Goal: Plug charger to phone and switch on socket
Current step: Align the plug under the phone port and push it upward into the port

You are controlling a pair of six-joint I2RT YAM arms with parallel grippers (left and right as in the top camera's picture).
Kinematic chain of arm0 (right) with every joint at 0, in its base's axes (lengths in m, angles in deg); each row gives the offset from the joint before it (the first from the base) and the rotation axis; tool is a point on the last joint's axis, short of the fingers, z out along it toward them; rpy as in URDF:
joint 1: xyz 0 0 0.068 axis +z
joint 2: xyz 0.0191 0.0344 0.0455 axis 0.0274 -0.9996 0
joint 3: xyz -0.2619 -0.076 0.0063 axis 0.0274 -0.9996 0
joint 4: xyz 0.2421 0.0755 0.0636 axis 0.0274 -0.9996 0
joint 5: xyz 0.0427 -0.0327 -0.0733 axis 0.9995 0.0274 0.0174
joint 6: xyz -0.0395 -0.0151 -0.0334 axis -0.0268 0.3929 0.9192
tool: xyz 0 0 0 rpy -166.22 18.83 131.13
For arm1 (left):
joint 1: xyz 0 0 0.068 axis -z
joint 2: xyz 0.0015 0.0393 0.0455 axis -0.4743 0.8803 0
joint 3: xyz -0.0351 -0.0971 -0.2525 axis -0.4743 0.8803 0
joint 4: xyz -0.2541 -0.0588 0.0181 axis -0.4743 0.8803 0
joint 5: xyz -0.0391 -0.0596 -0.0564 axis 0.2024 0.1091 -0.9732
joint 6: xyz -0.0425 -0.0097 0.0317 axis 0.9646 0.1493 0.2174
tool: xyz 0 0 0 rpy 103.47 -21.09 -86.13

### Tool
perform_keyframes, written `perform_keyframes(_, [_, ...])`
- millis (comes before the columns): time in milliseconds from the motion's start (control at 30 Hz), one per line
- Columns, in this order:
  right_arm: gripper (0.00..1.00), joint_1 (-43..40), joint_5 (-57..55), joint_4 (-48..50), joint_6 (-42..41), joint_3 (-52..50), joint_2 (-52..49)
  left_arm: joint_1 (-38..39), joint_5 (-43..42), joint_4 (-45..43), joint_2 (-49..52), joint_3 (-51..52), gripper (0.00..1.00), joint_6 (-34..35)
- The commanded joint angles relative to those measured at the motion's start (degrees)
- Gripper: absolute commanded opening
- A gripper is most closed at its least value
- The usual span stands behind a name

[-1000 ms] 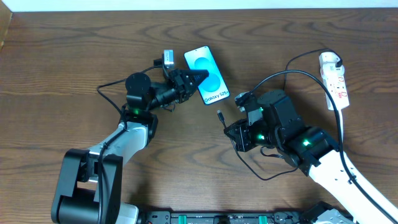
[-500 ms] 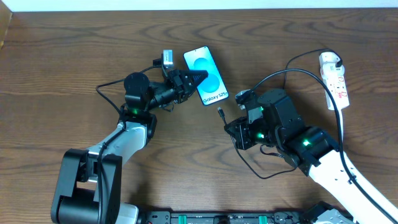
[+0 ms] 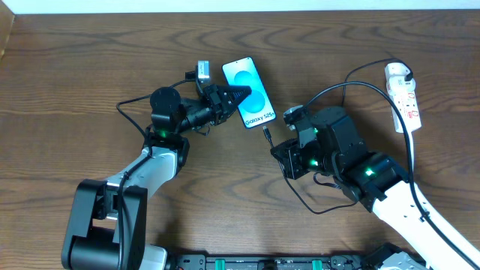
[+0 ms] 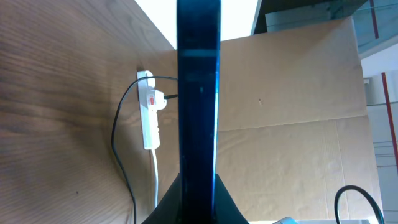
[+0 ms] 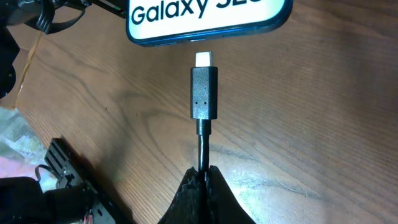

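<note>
Judging from the right wrist view, misalignment is the main risk: the charger (image 5: 204, 93) plug tip is held just short of the phone (image 5: 205, 15) bottom edge, not yet touching, w/ the metal tip aimed at the port area, tho the port itself cannot be made out. The right end effector (image 5: 202, 179) is closed tight on the thin cable just behind the plug body, not on the plug. The plug can therefore be bent sideways when pushed, & the tip may be scraped along the edge instead of being seated. The phone is pinched at its long side by the left end effector (image 3: 235, 92), jaws clamped on it; if that grip is light, the phone may be shoved or twisted away under insertion force. Slack cable is draped around the right arm, so a snag is possible. The socket (image 3: 403, 94) lies well apart at the far right of the tabletop (image 3: 90, 67), switch not yet dealt w/; whether it is on cannot be told.
</note>
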Motion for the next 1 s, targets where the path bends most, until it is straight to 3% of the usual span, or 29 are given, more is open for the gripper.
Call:
perform_keyframes(0, [0.01,0.50,0.37,0.37,1.51,-0.24,0.46,-0.28,-1.16,-0.76,-0.52,-2.08,0.07,-1.01])
perform_keyframes(967, [0.01,0.52,0.46,1.38,1.46,-0.24,0.35,-0.28,-1.33,-0.79,-0.52,-2.08,0.07,0.00])
